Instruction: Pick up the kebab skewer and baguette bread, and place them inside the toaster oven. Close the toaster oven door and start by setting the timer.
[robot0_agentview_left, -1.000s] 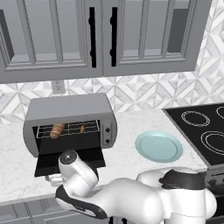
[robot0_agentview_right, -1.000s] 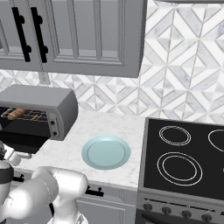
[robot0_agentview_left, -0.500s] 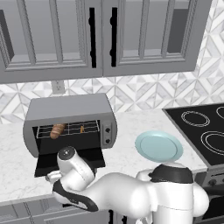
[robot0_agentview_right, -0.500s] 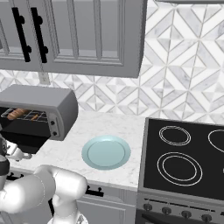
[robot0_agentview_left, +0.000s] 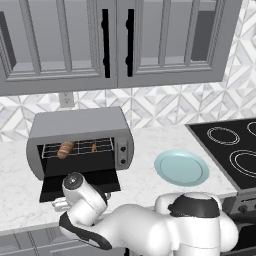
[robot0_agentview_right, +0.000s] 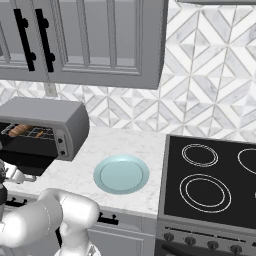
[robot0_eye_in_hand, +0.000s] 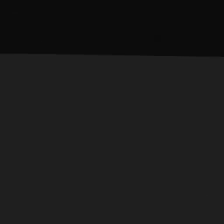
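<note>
The toaster oven (robot0_agentview_left: 80, 125) stands on the counter with its door (robot0_agentview_left: 80, 182) dropped flat. On the wire rack lie the baguette bread (robot0_agentview_left: 66, 149) at the left and the kebab skewer (robot0_agentview_left: 94, 147) to its right; both also show as bread (robot0_agentview_right: 19, 130) and skewer (robot0_agentview_right: 39, 133). My wrist hangs over the door's front edge. My gripper (robot0_agentview_left: 59, 202) sits low at that edge, its fingers hidden behind the wrist. The hand view is dark, pressed close to a flat dark surface.
A pale blue plate (robot0_agentview_left: 181, 167) lies on the marble counter right of the oven, also seen as the plate (robot0_agentview_right: 121, 173). A black stovetop (robot0_agentview_right: 210, 175) fills the right side. Grey wall cabinets (robot0_agentview_left: 115, 40) hang above.
The arm's elbow has swung a little to the left while the wrist stays by the door's front edge. The door is still down, and the food has not moved.
</note>
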